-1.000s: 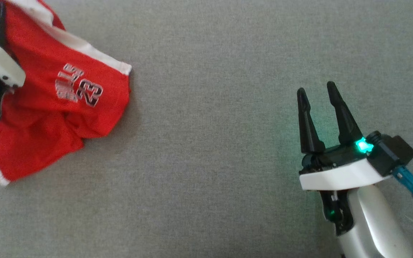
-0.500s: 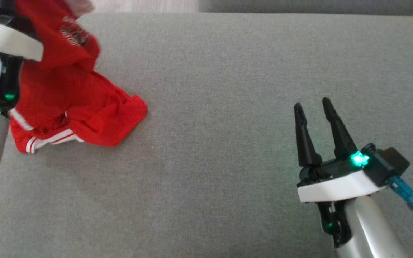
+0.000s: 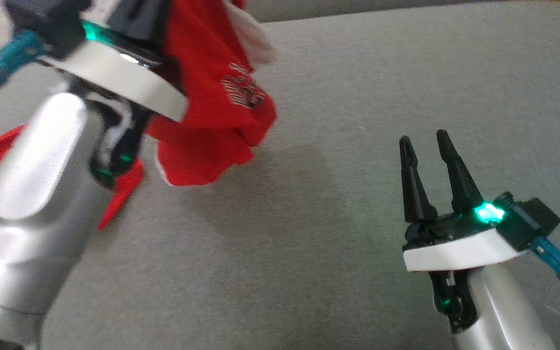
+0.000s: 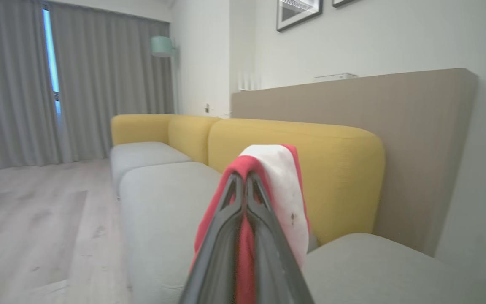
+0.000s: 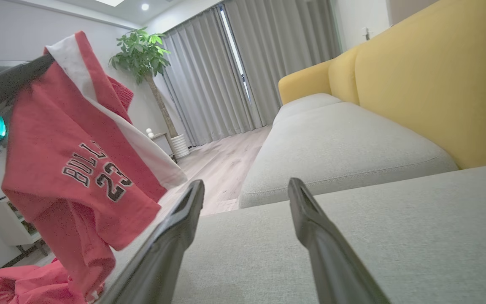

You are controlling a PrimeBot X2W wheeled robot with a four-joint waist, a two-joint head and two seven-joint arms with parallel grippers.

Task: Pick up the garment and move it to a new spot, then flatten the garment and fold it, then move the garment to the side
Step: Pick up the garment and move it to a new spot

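On the left wrist view: left tool (image 4: pixel 244 179) pressed together on a fold of the red fabric sports jersey with white trim (image 4: pixel 274 185), cloth draped over both tips, yellow sofa backrest (image 4: pixel 336 169) behind. Head view: jersey hangs bunched off that tool above the grey fabric sofa seat cushion (image 3: pixel 358 97), with more red showing low beside the left forearm. Right tool (image 3: pixel 423 141) is spread, empty, low over the cushion and well apart from the cloth. Right wrist view: jersey's long axis runs roughly vertical, pinched white-trimmed edge up, "BULLS 23" print tilted, bottom end hanging free, a separate red garment heaped below. Judgement: step one, pick-up-and-move, mid-lift, tail clear of the seat. Next move calls for a carry toward the bare middle of the cushion and a release there. Right tool is likely needed afterwards on a second edge for flattening.
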